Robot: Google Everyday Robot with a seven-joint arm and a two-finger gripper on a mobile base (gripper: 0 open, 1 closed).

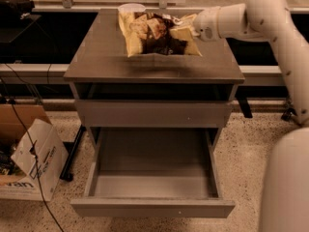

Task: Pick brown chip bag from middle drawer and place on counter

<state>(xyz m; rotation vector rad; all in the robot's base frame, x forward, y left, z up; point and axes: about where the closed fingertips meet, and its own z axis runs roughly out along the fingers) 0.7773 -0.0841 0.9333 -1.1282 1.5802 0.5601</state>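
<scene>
The brown chip bag [157, 35], dark brown in the middle with pale yellow ends, hangs at the back of the counter [96, 57], low over it or just touching; I cannot tell which. My gripper [189, 27] comes in from the right and is opening at the bag's right end. The middle drawer [152, 208] is pulled wide open below the counter and holds nothing.
A white bowl [131, 7] stands at the counter's back edge, just behind the bag. A closed drawer front [153, 114] sits above the open drawer. A cardboard box [29, 161] and cables lie on the floor at left. My white arm [277, 37] and body [285, 187] fill the right side.
</scene>
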